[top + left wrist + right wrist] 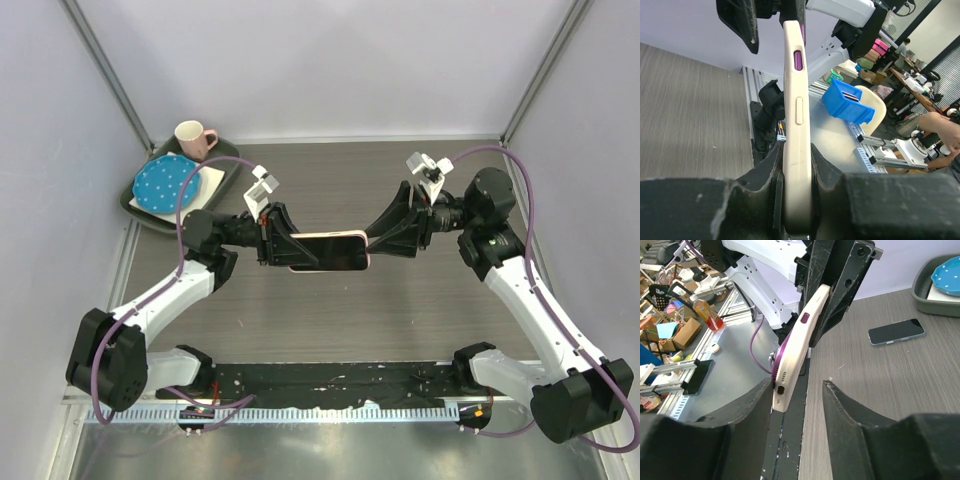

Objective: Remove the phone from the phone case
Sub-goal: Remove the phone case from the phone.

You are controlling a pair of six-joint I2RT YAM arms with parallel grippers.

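Note:
A cream phone case [328, 250] with the phone in it hangs level above the table between both arms, dark screen up. My left gripper [290, 248] is shut on its left end. In the left wrist view the case's cream edge [796, 100] runs up from between the fingers [765, 172], which press it on both sides. My right gripper [375, 243] stands open around the right end. In the right wrist view the case's port end [782, 385] rests against the left finger [747, 405], and the right finger [850, 405] is apart from it. The phone's purple rim [781, 351] shows along the case's edge.
A dark phone [896, 331] lies flat on the wooden table beneath the arms. A dark tray [140, 205] at the back left holds a blue dotted plate [165, 183], with a pink mug [195, 140] behind. A black strip [340, 380] lies along the near edge.

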